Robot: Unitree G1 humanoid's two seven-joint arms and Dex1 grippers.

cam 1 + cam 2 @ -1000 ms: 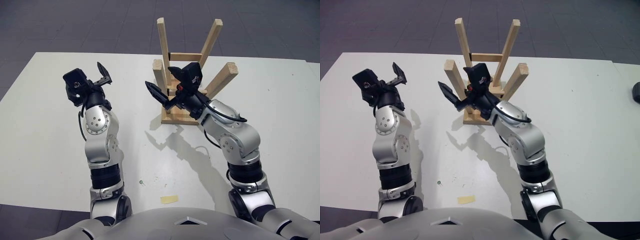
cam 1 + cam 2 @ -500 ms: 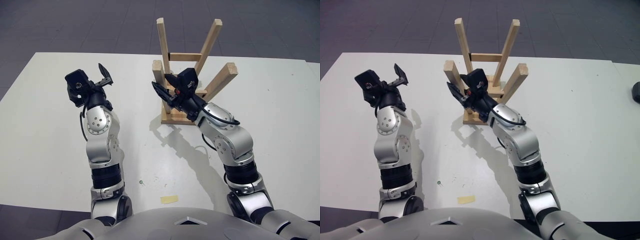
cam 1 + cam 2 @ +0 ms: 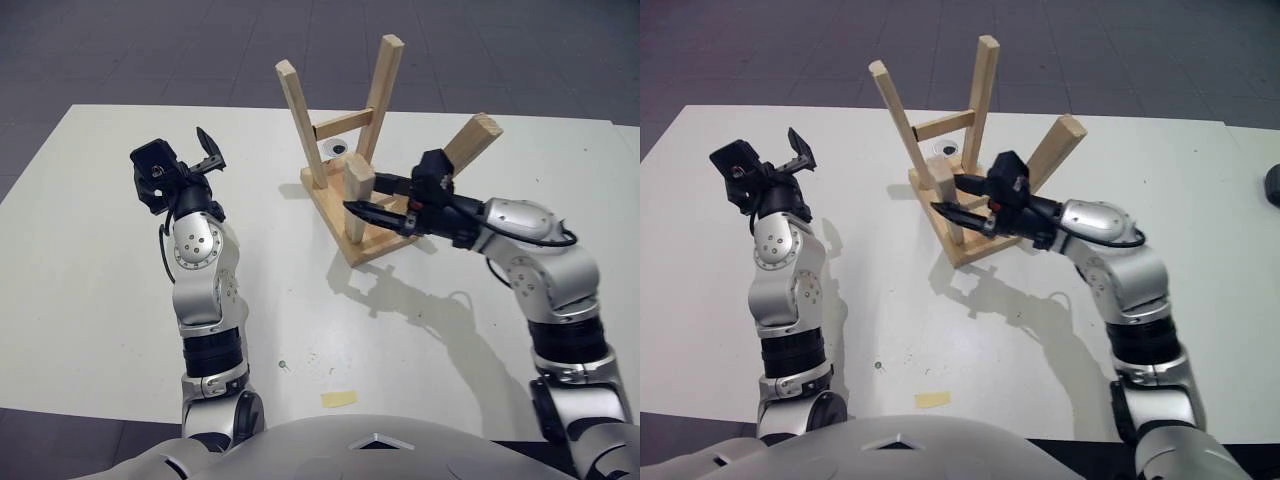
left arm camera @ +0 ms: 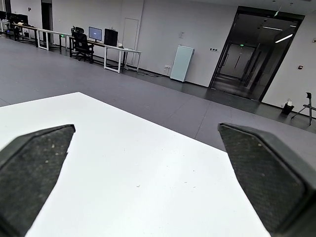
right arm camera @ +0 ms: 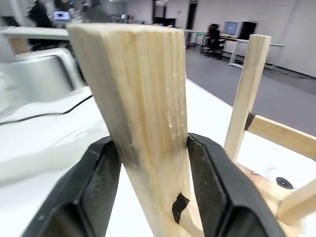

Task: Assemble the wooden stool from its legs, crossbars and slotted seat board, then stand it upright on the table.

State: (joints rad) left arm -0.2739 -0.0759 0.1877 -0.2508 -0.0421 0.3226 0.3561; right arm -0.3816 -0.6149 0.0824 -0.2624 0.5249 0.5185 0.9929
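A pale wooden stool (image 3: 360, 190) sits upside down at the middle of the far part of the white counter (image 3: 90, 260). Its flat slotted seat board (image 3: 375, 243) is lowest, against the counter, and its four square legs point up and splay outward. Whether the board lies fully flat I cannot tell. A thin wooden crossbar (image 3: 337, 125) joins the two far legs.

The right jaws come in from the robot's right and pinch the nearest leg (image 5: 143, 108) partway up. Their black pads (image 5: 101, 182) press on two opposite faces of the wood.

The left jaws are held up in the air over the left part of the counter, well apart from the stool. They are spread wide, with nothing between their dark textured fingertips (image 4: 34, 168).

A round grommet (image 3: 338, 150) is set in the counter just behind the stool. A small scrap of yellow tape (image 3: 338, 398) lies near the front edge, and a tiny dark speck (image 3: 284, 364) lies near it.
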